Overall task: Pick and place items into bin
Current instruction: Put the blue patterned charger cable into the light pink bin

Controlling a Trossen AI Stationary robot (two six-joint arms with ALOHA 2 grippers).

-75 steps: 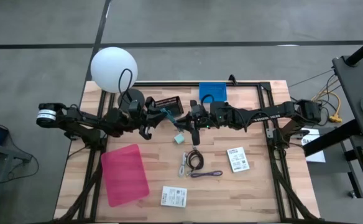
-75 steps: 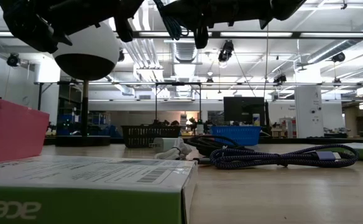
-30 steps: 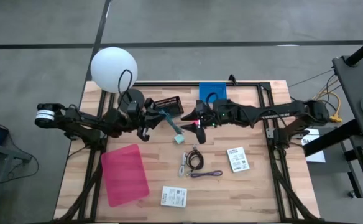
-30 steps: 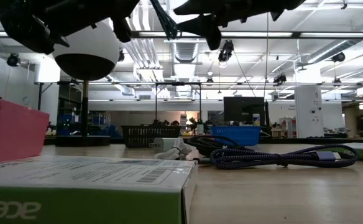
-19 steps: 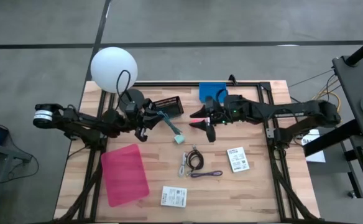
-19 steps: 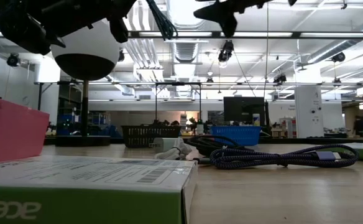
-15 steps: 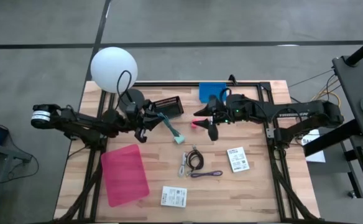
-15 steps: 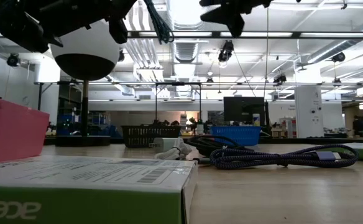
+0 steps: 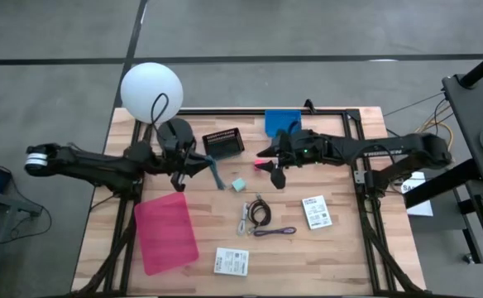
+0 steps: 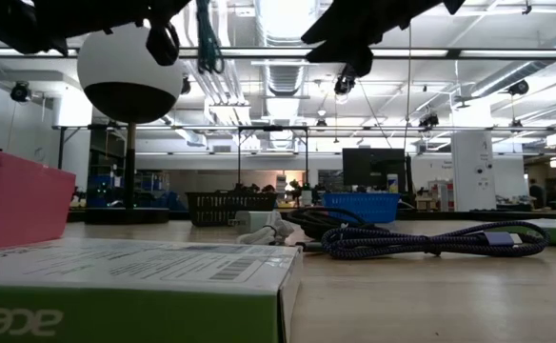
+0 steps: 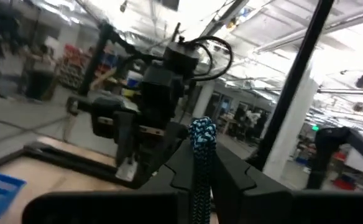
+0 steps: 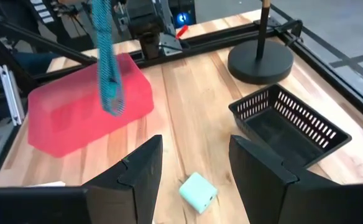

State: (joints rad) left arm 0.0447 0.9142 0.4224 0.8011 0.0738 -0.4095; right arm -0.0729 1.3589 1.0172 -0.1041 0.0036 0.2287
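Left gripper is clamped shut on a teal braided cable, held in the air just in front of the black mesh bin. Cable's long axis runs from the fingers toward the table's near side in the high view; in the right wrist view it hangs roughly vertical, free end down, doubled into a narrow loop at the bottom. Texture: woven teal/blue sheath, seen close-up btwn the left fingers.

Right gripper hovers mid-table, near the blue bin; jaws stand apart, nothing btwn them in the right wrist view. A pink item shows just beside it; contact can't be told.

Count on table:
- 1 pale teal cube, lying btwn the two grippers.
- 1 black coiled cable.
- 1 purple cable.
- 2 white printed packets.
- 1 large pink block, near-left.
- 1 globe lamp, far-left corner.
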